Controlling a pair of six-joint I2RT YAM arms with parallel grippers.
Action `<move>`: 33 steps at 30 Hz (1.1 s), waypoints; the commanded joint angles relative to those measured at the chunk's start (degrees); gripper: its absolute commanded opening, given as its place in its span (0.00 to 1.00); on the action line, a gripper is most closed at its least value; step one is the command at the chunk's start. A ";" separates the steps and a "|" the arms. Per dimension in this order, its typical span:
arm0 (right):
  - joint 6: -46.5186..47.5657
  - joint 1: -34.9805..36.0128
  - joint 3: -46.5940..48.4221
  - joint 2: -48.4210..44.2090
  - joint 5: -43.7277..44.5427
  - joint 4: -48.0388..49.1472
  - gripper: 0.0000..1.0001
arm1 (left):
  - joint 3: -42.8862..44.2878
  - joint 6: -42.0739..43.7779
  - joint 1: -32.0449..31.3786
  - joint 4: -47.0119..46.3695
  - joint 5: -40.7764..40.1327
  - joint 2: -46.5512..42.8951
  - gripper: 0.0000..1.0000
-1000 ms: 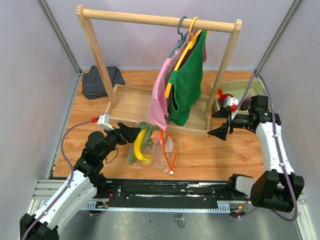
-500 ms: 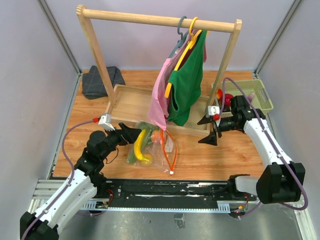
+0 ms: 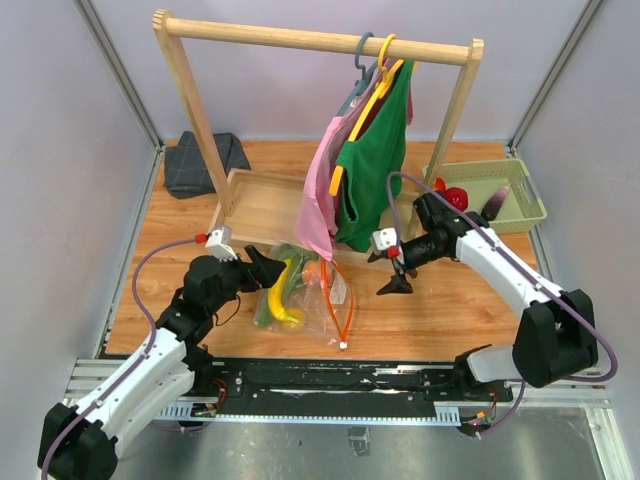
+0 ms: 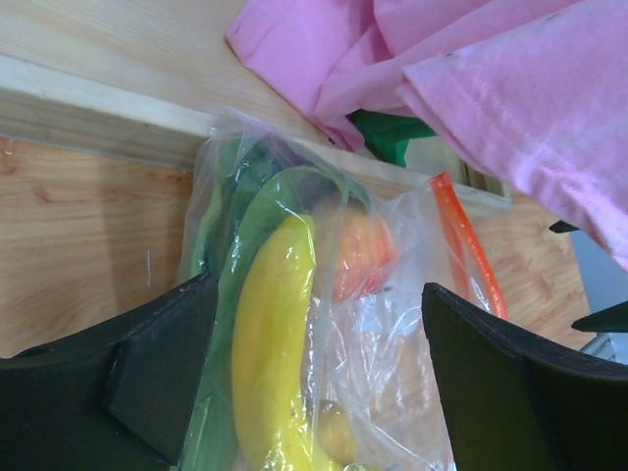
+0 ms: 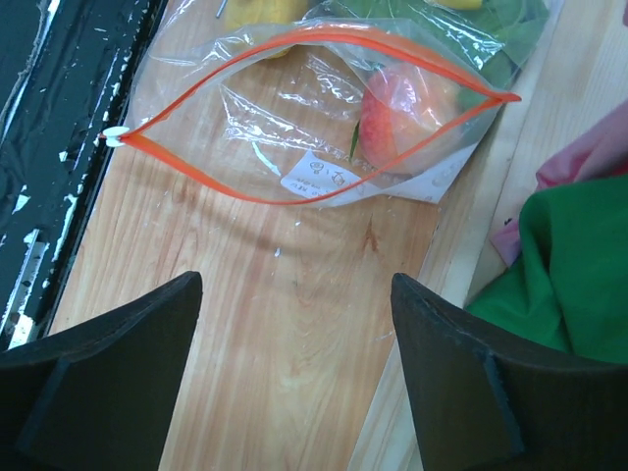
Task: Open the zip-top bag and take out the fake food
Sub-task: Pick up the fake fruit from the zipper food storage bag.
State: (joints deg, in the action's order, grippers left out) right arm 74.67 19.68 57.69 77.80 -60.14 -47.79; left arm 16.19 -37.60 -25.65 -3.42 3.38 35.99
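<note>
Bag (image 3: 318, 297) flat on table (image 3: 450, 310), near front edge, in front of the wooden tray (image 3: 262, 205) and under the hem of the pink garment (image 3: 318, 205). Mouth unzipped: in the right wrist view the orange strip (image 5: 245, 192) bows into a wide loop, white slider (image 5: 116, 136) at the end nearest the table edge.

Food inside: banana (image 4: 270, 343) lengthwise, green leafy pieces (image 3: 266, 306) beside it, peach (image 5: 388, 116) close to the mouth, a small yellow fruit (image 4: 334, 432) low by the banana. More food lies in the green basket (image 3: 525, 200) at right rear, a red round one (image 3: 456, 197) and an eggplant (image 3: 497, 205).

Left gripper (image 3: 262, 268) at the bag's closed end, jaws spread wide, one either side of the banana end (contact with the plastic not clear); nothing clamped.

Right gripper (image 3: 386, 272) over bare table just right of the mouth, jaws wide apart, empty, apart from the bag
</note>
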 commanded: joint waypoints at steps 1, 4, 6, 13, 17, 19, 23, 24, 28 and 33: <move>-2.59 4.61 1.74 2.17 2.69 6.61 0.75 | 0.90 1.15 -0.19 -3.09 1.13 2.52 0.87; -4.57 7.95 1.61 3.77 4.36 10.87 0.69 | 0.95 1.30 -0.14 -4.07 1.25 4.44 0.87; -5.85 10.28 1.57 4.82 5.83 13.75 0.65 | 0.87 1.46 -0.25 -4.99 1.50 5.71 0.86; -12.48 16.72 0.11 7.30 9.86 23.67 0.49 | 0.86 1.40 -0.14 -8.12 4.21 9.85 0.82; -16.57 19.57 -2.59 7.82 12.52 30.04 0.42 | 0.36 1.52 -0.19 -9.39 6.08 11.33 0.77; -17.20 20.51 -3.66 8.17 13.20 31.67 0.40 | -0.09 1.73 -0.19 -10.07 6.90 11.92 0.75; -17.67 22.28 -5.08 9.10 14.81 34.08 0.36 | -0.69 2.30 -0.18 -10.78 6.98 13.18 0.73; -17.70 22.65 -5.27 9.32 15.33 34.50 0.35 | -0.79 2.42 -0.17 -10.77 6.85 13.55 0.73; -18.74 23.30 -5.71 10.43 17.92 36.84 0.30 | -1.19 2.77 -0.19 -10.99 6.58 15.10 0.71; -18.42 23.46 -4.95 11.90 22.41 38.03 0.28 | -0.76 3.46 -0.14 -10.02 5.83 17.17 0.65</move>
State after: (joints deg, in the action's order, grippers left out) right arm 56.99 42.37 52.62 88.44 -42.09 -12.51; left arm 15.53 -35.77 -25.65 -12.49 9.13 51.94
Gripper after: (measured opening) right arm 0.283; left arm 0.671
